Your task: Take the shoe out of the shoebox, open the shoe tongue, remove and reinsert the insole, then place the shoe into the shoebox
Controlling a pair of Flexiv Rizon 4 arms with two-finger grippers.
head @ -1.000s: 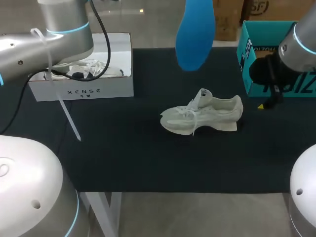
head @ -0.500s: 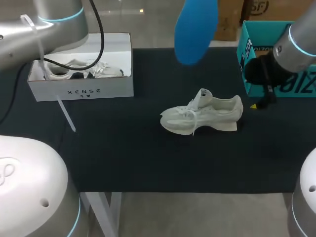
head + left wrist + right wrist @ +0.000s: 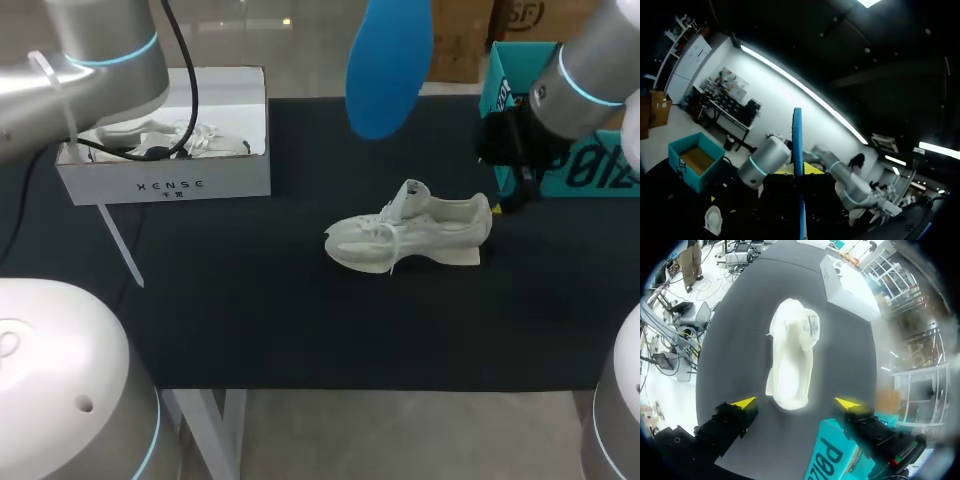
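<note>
Shoe (image 3: 410, 235) one, insole (image 3: 388, 65) one, white box (image 3: 165, 185), teal box (image 3: 600, 172)

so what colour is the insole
Plain bright blue. The insole shows best in the head view, face on.

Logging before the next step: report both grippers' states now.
Left gripper: shut on the blue insole.
Right gripper: open, empty, shoe ahead.

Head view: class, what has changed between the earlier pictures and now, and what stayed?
The right claw, open, swung in toward the heel of the shoe. The raised insole shifted slightly. Shoe, white box and teal box stayed put.
</note>
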